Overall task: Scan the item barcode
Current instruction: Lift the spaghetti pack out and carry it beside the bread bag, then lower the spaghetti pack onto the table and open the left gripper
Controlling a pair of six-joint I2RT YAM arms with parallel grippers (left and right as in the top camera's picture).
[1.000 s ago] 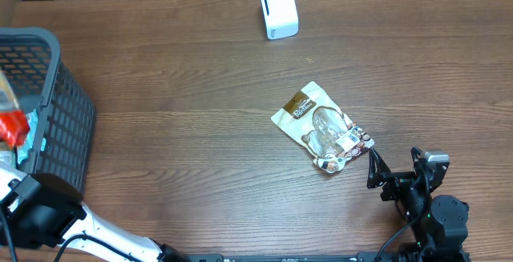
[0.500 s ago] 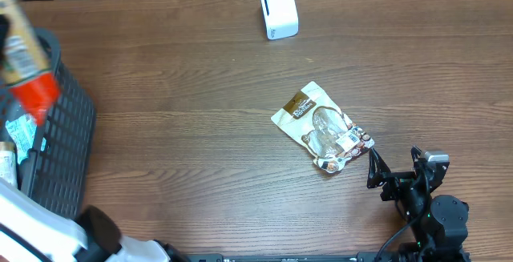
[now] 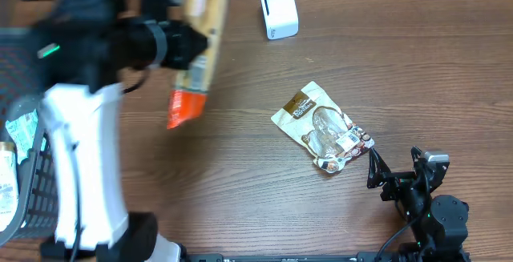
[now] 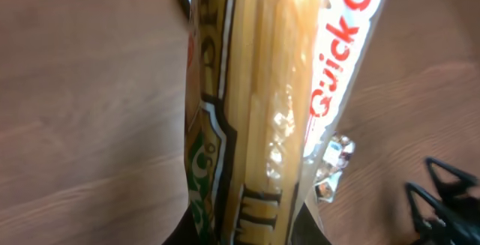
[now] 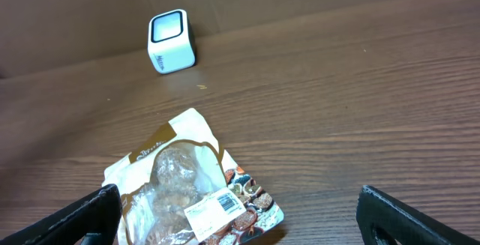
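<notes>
Overhead first: the black mesh basket sits at the left edge of the tabletop. Inside it a teal packet shows against the wall, with a pale item below it cut off by the frame. The rest of the basket is hidden behind the left arm, which is big and blurred. The left jaws are clamped on the task's item, a long pasta packet, which hangs lengthwise above the tabletop towards the far-left corner, orange end pointing to the near edge. The white scanner stands at the far edge. A snack pouch lies flat right of centre, well apart from both. At the near-right corner the right jaws are spread wide, with nothing between them.

Left wrist view: the pasta packet fills the frame, with pale strands behind clear film and red lettering reading "Quick Co", cut off at the top. The jaws themselves are barely visible, just dark shapes at the bottom edge. No barcode can be made out here.

Right wrist view: two dark finger ends sit in the bottom corners, far apart. The snack pouch lies between and ahead of them, its white barcode label facing up. The scanner is beyond it by the far edge.
</notes>
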